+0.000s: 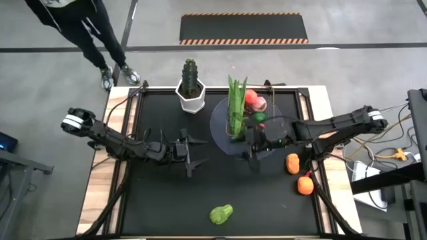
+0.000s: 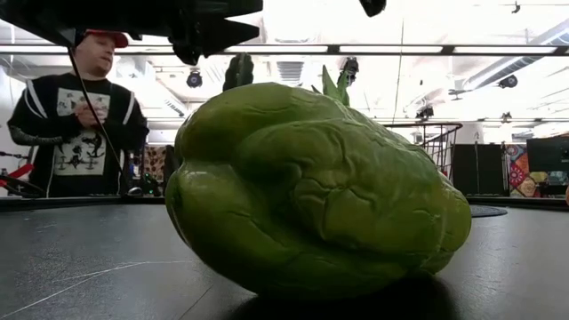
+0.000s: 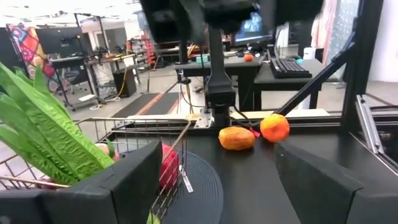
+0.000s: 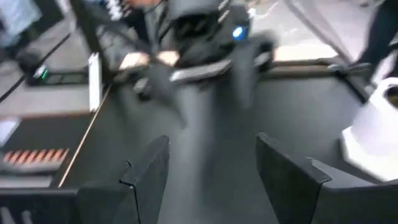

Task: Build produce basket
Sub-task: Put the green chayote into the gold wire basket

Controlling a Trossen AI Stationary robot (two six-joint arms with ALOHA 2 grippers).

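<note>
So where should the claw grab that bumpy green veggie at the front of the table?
Probably from straight above, across its narrower middle. The green veggie lies on its side, alone on the table, so nothing blocks a top-down reach. Its lumpy, rounded skin could slip, so the claw should close on the flatter sides between the bumps.

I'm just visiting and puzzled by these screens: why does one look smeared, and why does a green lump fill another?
Right wrist view: streaked with motion blur, so the white pot and the left arm are soft. Low view: the green vegetable sits so near the lens that it fills the frame, against glaring ceiling lights. High view: evenly lit and sharp. Left wrist view: mostly clear, with the oranges crisp.
</note>
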